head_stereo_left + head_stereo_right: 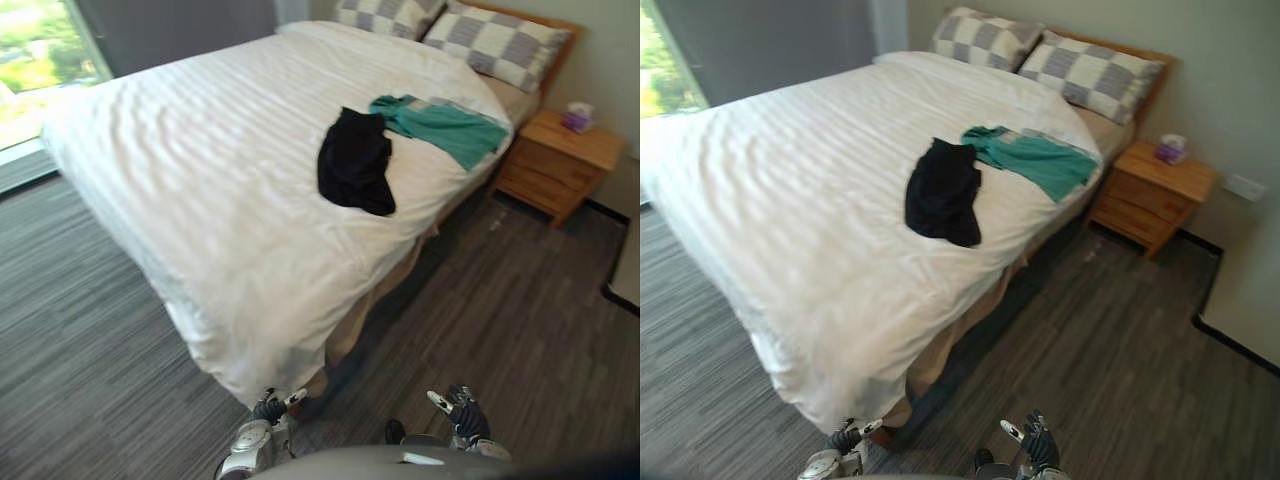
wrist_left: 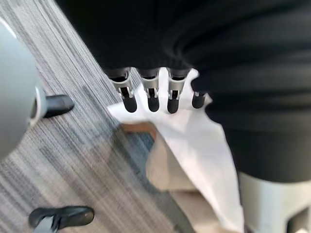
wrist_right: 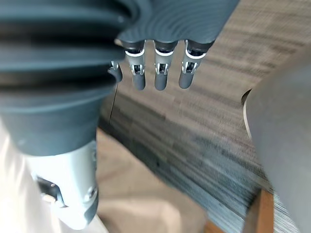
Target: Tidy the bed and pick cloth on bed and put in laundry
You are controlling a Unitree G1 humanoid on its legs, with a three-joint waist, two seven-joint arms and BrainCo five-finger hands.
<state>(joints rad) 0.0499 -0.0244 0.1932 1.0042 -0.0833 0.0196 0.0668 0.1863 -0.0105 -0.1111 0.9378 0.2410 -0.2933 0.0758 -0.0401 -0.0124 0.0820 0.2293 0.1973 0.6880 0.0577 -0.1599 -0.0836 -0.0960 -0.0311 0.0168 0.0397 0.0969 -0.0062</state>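
The black garment [image 1: 355,162] lies crumpled right of centre on the white bed [image 1: 200,180], with the teal garment [image 1: 445,128] just beside it, toward the upper right. Both look soft and light, so I would pinch a raised fold. My left hand [image 1: 268,408] and right hand [image 1: 462,410] hang at the bottom edge, fingers relaxed and empty.

Bed cover [image 1: 220,170] was white cloth, smooth, with faint woven stripes and a slight sheen. Black cloth [image 1: 355,165] looked matt, soft and crumpled. Green cloth [image 1: 445,130] was matt and creased. Pillows [image 1: 495,42] were checked cloth, matt. Nightstand [image 1: 560,155] was pale wood, smooth, satin finish. Floor [image 1: 80,330] looked finely ribbed, matt grey. Left hand [image 2: 150,94] and right hand [image 3: 160,73] had glossy silver fingers with matt dark tips.
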